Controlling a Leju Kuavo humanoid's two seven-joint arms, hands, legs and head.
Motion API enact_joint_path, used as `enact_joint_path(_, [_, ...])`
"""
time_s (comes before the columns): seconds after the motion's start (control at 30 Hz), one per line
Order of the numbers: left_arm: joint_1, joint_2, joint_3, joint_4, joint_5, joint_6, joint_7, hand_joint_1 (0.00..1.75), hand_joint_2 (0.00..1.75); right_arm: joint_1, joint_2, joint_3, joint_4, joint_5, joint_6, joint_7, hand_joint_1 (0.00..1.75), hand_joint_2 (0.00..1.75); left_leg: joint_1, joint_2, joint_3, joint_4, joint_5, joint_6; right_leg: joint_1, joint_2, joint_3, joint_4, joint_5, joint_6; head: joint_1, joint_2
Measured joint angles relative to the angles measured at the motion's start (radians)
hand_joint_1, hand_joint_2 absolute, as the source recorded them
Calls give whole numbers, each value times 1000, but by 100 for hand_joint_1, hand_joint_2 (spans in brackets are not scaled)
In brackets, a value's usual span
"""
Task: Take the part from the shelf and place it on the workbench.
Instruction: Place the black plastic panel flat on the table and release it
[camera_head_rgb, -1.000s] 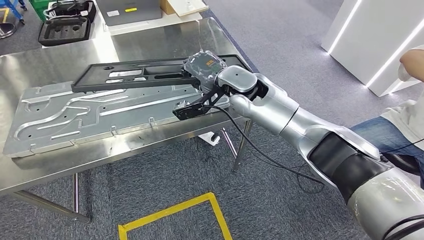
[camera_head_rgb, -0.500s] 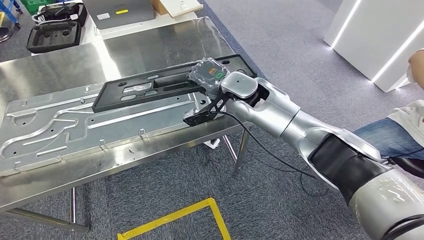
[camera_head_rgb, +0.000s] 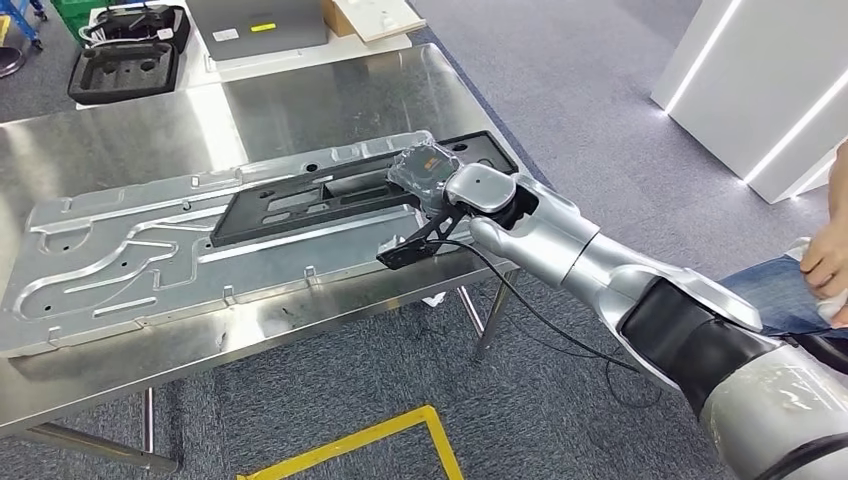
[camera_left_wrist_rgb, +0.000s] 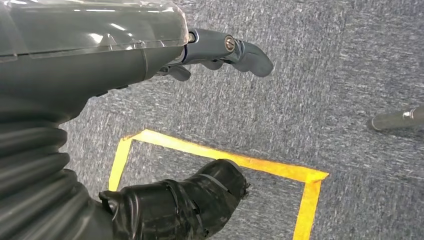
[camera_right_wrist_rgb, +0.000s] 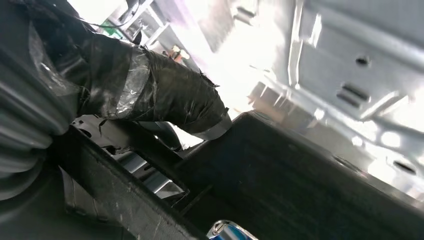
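Here, head view: the right robot hand (camera_head_rgb: 428, 172) grips the near end of the long black slotted part (camera_head_rgb: 330, 190), which is held above a ribbed sheet-metal panel (camera_head_rgb: 130, 255) on the shiny steel table (camera_head_rgb: 330, 95), close to its right edge.

Left wrist view: left robot hand (camera_left_wrist_rgb: 220, 50) hangs over grey carpet w/ yellow tape (camera_left_wrist_rgb: 280, 167), fingers apart, holding nothing.

Right wrist view: dark taped thumb (camera_right_wrist_rgb: 165, 97) presses the black part; fingers hidden, bright glare.
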Motion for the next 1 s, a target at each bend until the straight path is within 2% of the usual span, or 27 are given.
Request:
enact_joint_path(0.07, [-1, -1, -1, 0, 0, 0, -3, 0, 175, 1, -1, 0, 14, -4, -5, -1, 175, 175, -2, -2, -3, 22, -19, -9, -1, 0, 47, -112, 49, -4, -1, 0])
enact_joint_path(0.1, [-1, -1, -1, 0, 0, -1, -6, 0, 175, 2, -2, 0, 23, -7, -9, -2, 175, 175, -3, -3, -6, 30, -25, -14, 0, 1, 61, -141, 55, -7, -1, 0])
enact_joint_path(0.17, [-2, -2, -2, 0, 0, -2, -14, 0, 175, 4, -5, 0, 46, -15, -15, -3, 175, 175, -7, -4, -9, 35, -30, -21, 3, 2, 67, -151, 51, -17, -2, 0])
enact_joint_path(0.23, [0, -2, -2, 0, 1, -4, -23, 0, 175, 7, -9, -1, 73, -24, -20, -2, 175, 175, -6, -3, -11, 39, -38, -27, 0, 2, 71, -154, 50, -27, -2, 0])
enact_joint_path(0.27, [-1, -3, -3, 0, 2, -3, -27, 0, 175, 7, -10, -3, 89, -29, -25, -2, 175, 175, -5, -1, -19, 60, -52, -33, -3, 2, 73, -156, 50, -32, -3, 0])
enact_joint_path(0.3, [-1, -3, -3, 0, 2, -3, -30, 0, 175, 7, -12, -5, 105, -33, -31, -1, 175, 175, -3, 1, -38, 97, -72, -39, -6, 1, 76, -158, 49, -35, -3, 0])
enact_joint_path(0.37, [-1, -4, -4, 0, 5, -3, -32, 0, 175, 8, -17, -8, 140, -39, -45, 0, 175, 175, 2, 3, -100, 220, -121, -50, -6, 1, 78, -158, 47, -39, -4, 0])
enact_joint_path(0.4, [1, -5, -5, 0, 6, -3, -32, 0, 175, 10, -19, -9, 156, -41, -49, 0, 175, 175, 4, 3, -132, 273, -135, -52, -6, 1, 79, -158, 46, -40, -4, 0])
enact_joint_path(0.43, [2, -6, -5, 0, 9, -2, -31, 0, 175, 12, -21, -10, 171, -43, -53, 0, 175, 175, 5, 3, -150, 298, -132, -53, -5, 1, 79, -158, 45, -40, -4, 0])
enact_joint_path(0.47, [3, -7, -5, 0, 13, -2, -29, 0, 175, 14, -23, -10, 184, -47, -55, 2, 175, 175, 5, 3, -149, 285, -110, -51, -4, 2, 81, -158, 43, -40, -4, 0])
enact_joint_path(0.5, [3, -8, -5, 0, 18, 0, -25, 0, 175, 16, -24, -11, 195, -50, -57, 3, 175, 175, 4, 3, -129, 234, -75, -47, -4, 3, 84, -158, 42, -40, -4, 0])
enact_joint_path(0.57, [1, -7, -5, 0, 29, 4, -19, 0, 175, 16, -25, -15, 217, -53, -62, 7, 175, 175, -1, 3, -66, 99, -14, -32, -2, 5, 91, -161, 39, -36, -4, 0])
enact_joint_path(0.6, [-1, -6, -5, 0, 33, 6, -19, 0, 175, 16, -27, -17, 228, -53, -64, 10, 175, 175, -4, 3, -41, 50, 0, -26, -1, 4, 94, -164, 39, -33, -4, 0])
enact_joint_path(0.63, [-2, -6, -5, 0, 37, 8, -20, 0, 175, 17, -29, -19, 240, -53, -67, 13, 175, 175, -8, 2, -27, 25, 1, -21, -2, 3, 96, -167, 39, -28, -4, 0])
enact_joint_path(0.73, [-3, -6, -5, 0, 33, 6, -23, 0, 175, 20, -36, -23, 268, -53, -74, 21, 44, 44, -8, 2, -10, 0, 5, -12, -2, 1, 105, -178, 41, -11, -3, 0])
enact_joint_path(0.77, [-3, -6, -5, 0, 32, 1, -24, 0, 175, 20, -38, -24, 276, -53, -76, 23, 0, 0, -6, 3, -1, -13, 10, -7, -1, 1, 103, -168, 31, -6, -3, 0])
enact_joint_path(0.8, [-4, -6, -5, 0, 33, -6, -25, 0, 175, 20, -41, -26, 284, -54, -77, 25, 0, 0, -3, 4, 8, -25, 16, -3, 1, 1, 91, -137, 12, -3, -2, 0])
enact_joint_path(0.9, [-5, -7, -5, 0, 46, -21, -29, 0, 44, 26, -47, -29, 307, -72, -83, 26, 0, 0, -3, 4, 13, -32, 19, 5, 1, 2, 6, 37, -65, 3, 0, 0])
enact_joint_path(0.93, [-4, -7, -5, 0, 50, -16, -28, 0, 0, 31, -47, -30, 312, -84, -85, 26, 0, 0, -3, 4, 13, -29, 17, 6, 0, 1, -12, 71, -71, 5, 0, 0])
enact_joint_path(0.97, [-3, -8, -5, 0, 53, -7, -23, 0, 0, 36, -47, -33, 315, -100, -89, 25, 0, 0, -2, 4, 13, -24, 14, 5, -1, 1, -13, 70, -59, 8, 0, 0])
enact_joint_path(1.0, [-2, -9, -5, 0, 56, 5, -17, 0, 0, 38, -47, -37, 317, -116, -96, 24, 0, 0, -1, 4, 12, -17, 9, 3, -4, 0, 7, 30, -30, 10, 0, 0])
